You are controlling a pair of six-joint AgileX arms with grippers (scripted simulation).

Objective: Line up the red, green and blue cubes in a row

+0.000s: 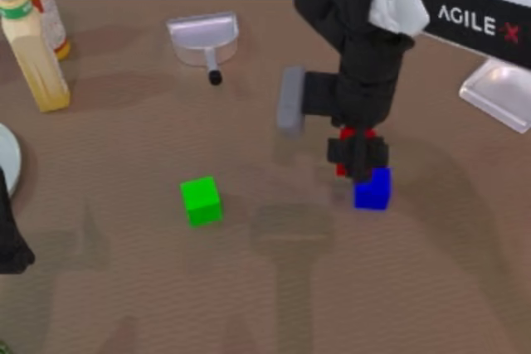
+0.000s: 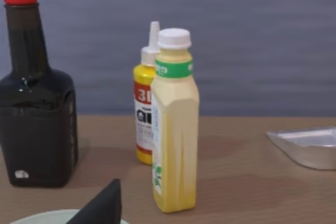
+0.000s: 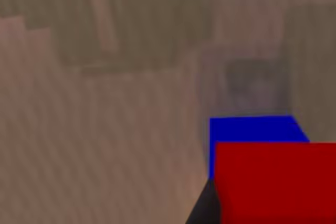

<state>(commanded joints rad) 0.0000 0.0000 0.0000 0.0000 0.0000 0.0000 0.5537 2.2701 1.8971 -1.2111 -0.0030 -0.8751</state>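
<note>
right pincer (image 1: 358, 157) pinching red cube (image 1: 346, 135), just beside blue cube (image 1: 372, 189) | green cube (image 1: 201, 201) well apart on surface (image 1: 274, 288) | risk: descent clips blue, skews row | left pincer: cannot tell

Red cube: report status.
Right tool shut on red cube, beside blue cube. Green cube apart, left. Left arm parked at left edge. Nothing blocking.

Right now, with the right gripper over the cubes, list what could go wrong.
1. The right gripper holds the red cube close above or beside the blue cube; lowering could knock the blue one.
2. The gripper hides the red cube from above, so alignment is hard to judge.
3. The green cube sits well apart, leaving the row unfinished.
</note>
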